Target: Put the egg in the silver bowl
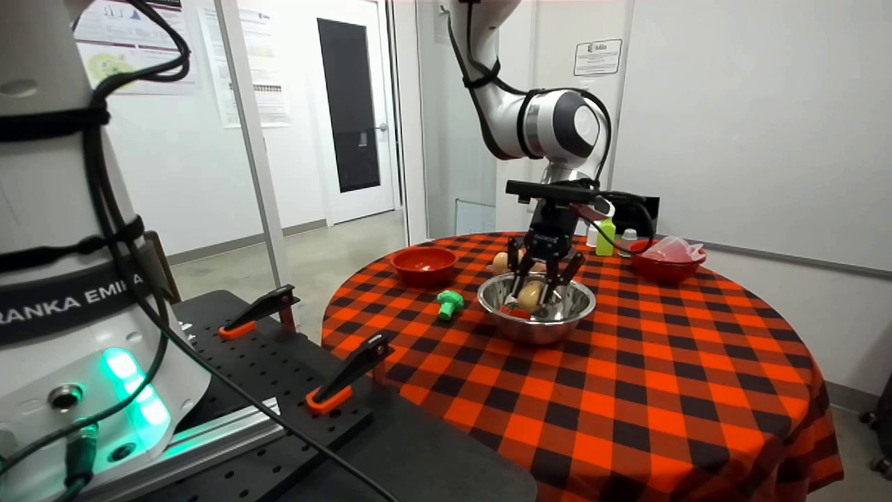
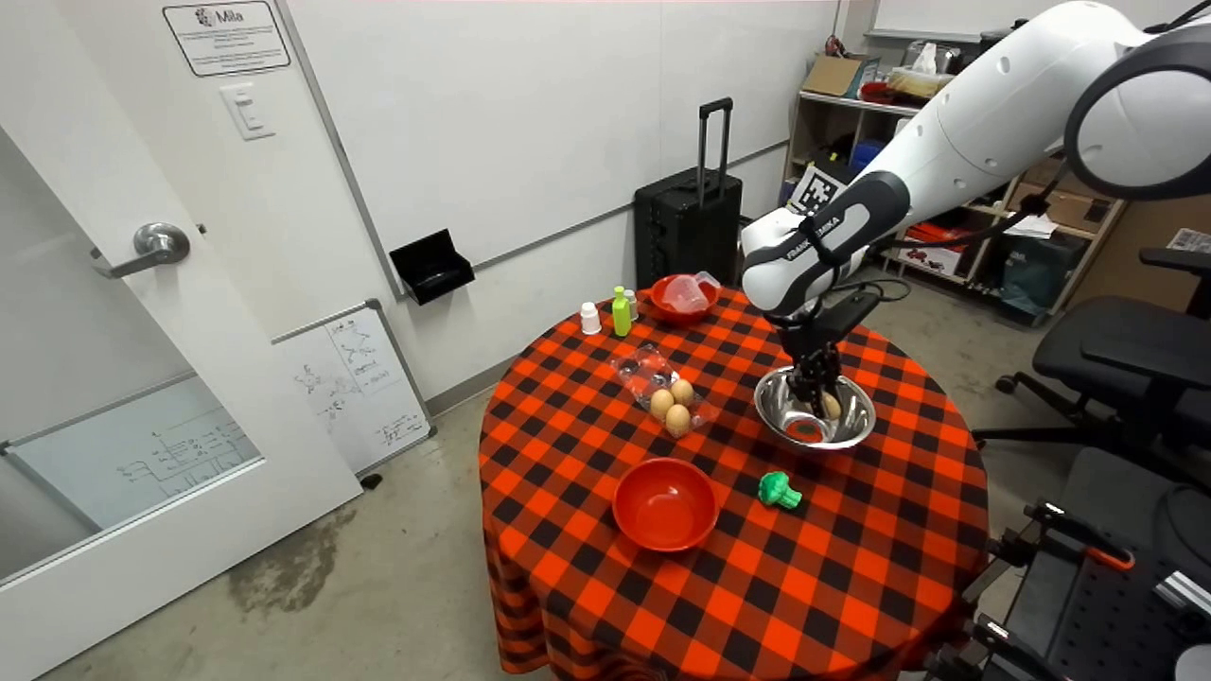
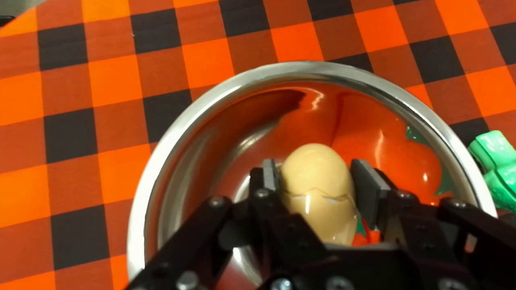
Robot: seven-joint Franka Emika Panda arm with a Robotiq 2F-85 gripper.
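Egg (image 3: 316,177), wrist view: between the gripper (image 3: 319,187) pads (image 3: 371,177), one on each side, gap about matching egg width, so I read the fingers as grasping it. Egg is inside the rim of the silver bowl (image 3: 136,225); underside blocked by the gripper, can't tell if it touches anything. Red item (image 3: 366,238) below it, bit of green too. Rest of the red in there looks like reflection off the metal. Risk: let go too high and the egg drops on the red item, then rolls down the slick wall. Ragged line across the shell, seam or crack, can't tell; if crack, a hard squeeze could make it worse.

In an exterior view, fingertips are down in the bowl, egg between them. Bowl sits on the checked tablecloth (image 1: 662,390), looks loose: opening wide or lifting out at a slant could catch the wall and drag or tip it. Red bowl (image 1: 424,266) and green toy broccoli (image 1: 449,304) off to the side, likely out of harm's way.

In an exterior view, a clear carton (image 2: 643,364) holds three other eggs (image 2: 661,405). Far red bowl (image 2: 677,316) holds a clear plastic jug (image 2: 689,293). Task looks nearly done; release and a straight lift remain.
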